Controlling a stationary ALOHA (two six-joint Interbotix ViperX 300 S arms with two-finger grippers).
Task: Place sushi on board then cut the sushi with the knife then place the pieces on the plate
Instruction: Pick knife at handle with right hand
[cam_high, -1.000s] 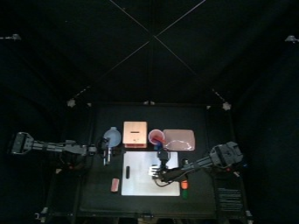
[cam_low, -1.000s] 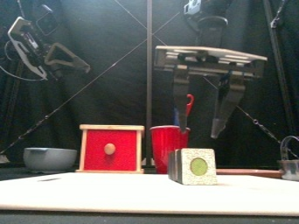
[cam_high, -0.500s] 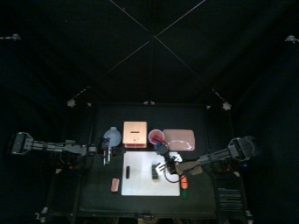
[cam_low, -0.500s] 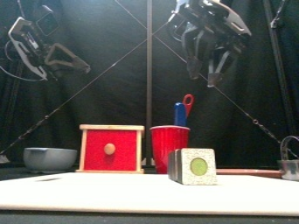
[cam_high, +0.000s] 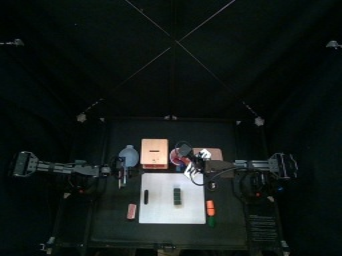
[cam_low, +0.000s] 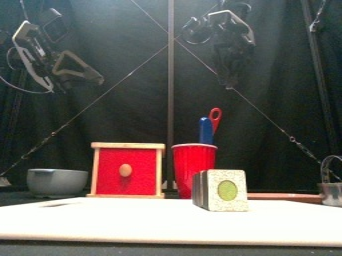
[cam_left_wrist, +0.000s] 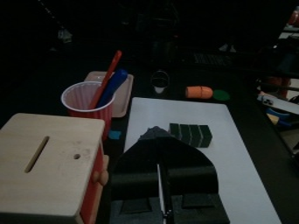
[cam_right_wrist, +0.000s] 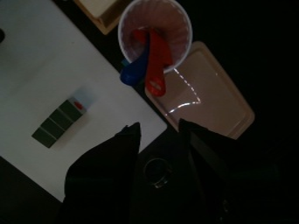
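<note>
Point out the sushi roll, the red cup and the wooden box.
sushi roll (cam_low: 222, 190), front view, its end face.
red cup (cam_low: 193, 170), front view, its front wall.
wooden box (cam_low: 127, 171), front view, its red drawer front.

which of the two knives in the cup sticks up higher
The red knife. Seen from the front, its looped end rises above the top of the blue knife, which stands just beside it in the red cup.

Left end effector hides part of the sushi roll.
</note>
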